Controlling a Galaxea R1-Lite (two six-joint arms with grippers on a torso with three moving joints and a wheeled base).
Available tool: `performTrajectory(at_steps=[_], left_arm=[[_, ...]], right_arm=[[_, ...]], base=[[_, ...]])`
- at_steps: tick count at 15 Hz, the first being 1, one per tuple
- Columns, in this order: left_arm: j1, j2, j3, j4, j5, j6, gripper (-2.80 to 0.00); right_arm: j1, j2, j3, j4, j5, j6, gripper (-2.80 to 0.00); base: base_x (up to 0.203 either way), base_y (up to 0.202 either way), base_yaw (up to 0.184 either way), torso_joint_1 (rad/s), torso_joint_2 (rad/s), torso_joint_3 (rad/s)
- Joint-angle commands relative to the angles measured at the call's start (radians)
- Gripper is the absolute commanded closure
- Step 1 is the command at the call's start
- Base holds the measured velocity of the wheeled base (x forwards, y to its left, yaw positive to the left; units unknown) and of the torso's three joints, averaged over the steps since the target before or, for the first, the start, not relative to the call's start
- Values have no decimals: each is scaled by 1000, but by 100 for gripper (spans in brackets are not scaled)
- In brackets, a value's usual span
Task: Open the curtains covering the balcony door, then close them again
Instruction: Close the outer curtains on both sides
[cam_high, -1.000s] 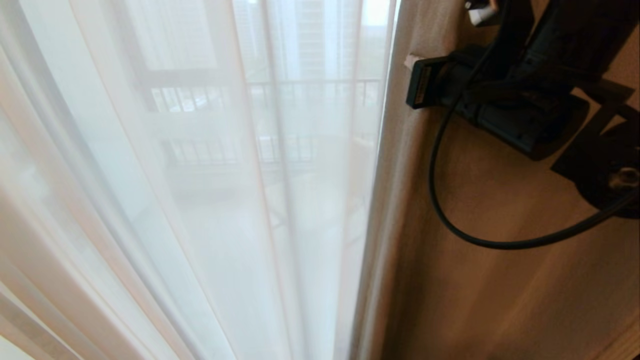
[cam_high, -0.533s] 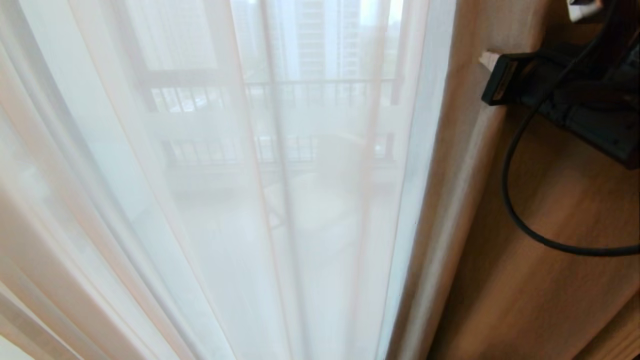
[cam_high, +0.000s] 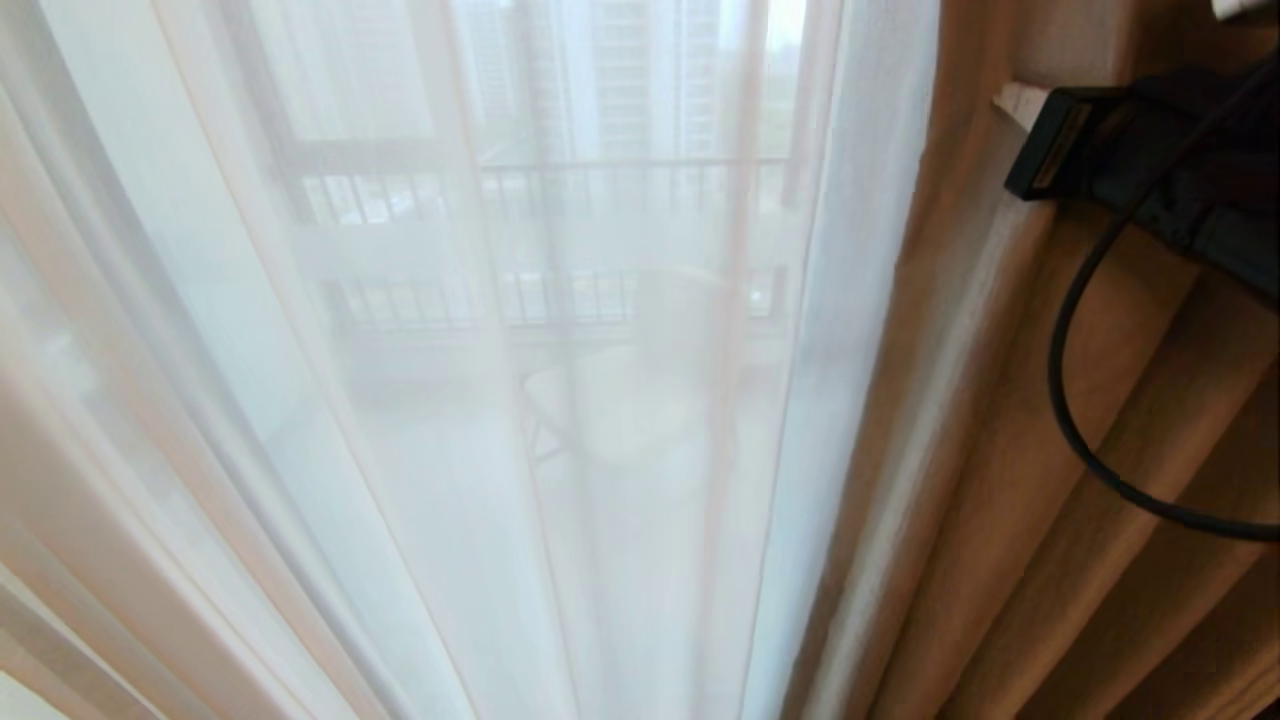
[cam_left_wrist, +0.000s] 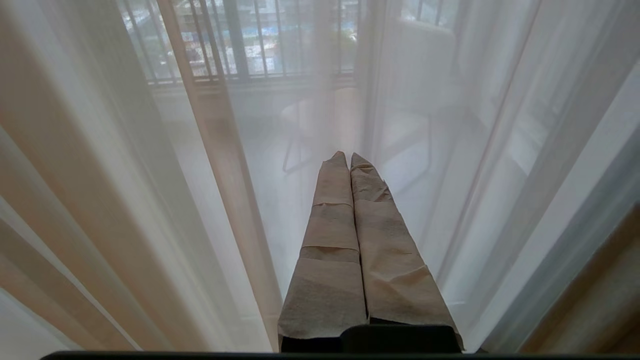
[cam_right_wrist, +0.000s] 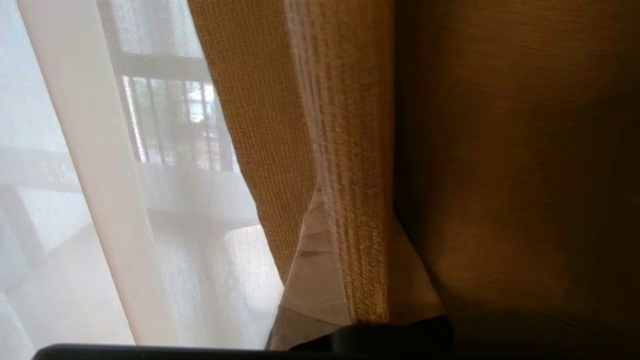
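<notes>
Since the earlier frames, the beige-tan drape's leading edge has been carried well to the right in the head view, and the right arm with it, so that a wider span of the sheer white layer (cam_high: 560, 400) is now uncovered across the left and middle of the scene. Through that sheer, a dark frame and a barred railing (cam_high: 560, 175) can be made out far beyond, with what looks like a pale chair on the balcony floor; the balcony door itself cannot be told apart clearly behind the fabric.

At the left, the left tool (cam_left_wrist: 347, 160) is seen only in its own wrist view, its two tape-wrapped fingers (cam_left_wrist: 330, 240) pressed together on nothing, pointing at the sheer without visibly touching it. It appears to be parked.

Toward the right, the woven curtains (cam_high: 1000, 450) are gathered into thick vertical folds. At the far upper right, the right tool (cam_high: 1030, 120) is pressed into the drape's edge. In the right wrist view the hem (cam_right_wrist: 350, 200) is seen running between the pale finger pads (cam_right_wrist: 312, 260), so the tool is judged to be clamped on the fabric. A black cable (cam_high: 1075, 400) loops down in front of the folds.

The opening stroke is judged to be under way but not finished: the heavy drape has been drawn part-way aside, while the sheer layer is left hanging across the glass. A slip of the hem from the pads is the likeliest fault.
</notes>
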Motion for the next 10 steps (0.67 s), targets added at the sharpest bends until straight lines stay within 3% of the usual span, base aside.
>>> performTrajectory(at_steps=[1,10], left_arm=[[0,0,0,-1,0,0,0],[0,0,0,0,0,0,0]], right_arm=[[1,-24,28,-5,0,-2,-280],[5,-217,271,-3,2,-3,-280]], base=[[0,0,0,0,0,0],[0,0,0,0,0,0]])
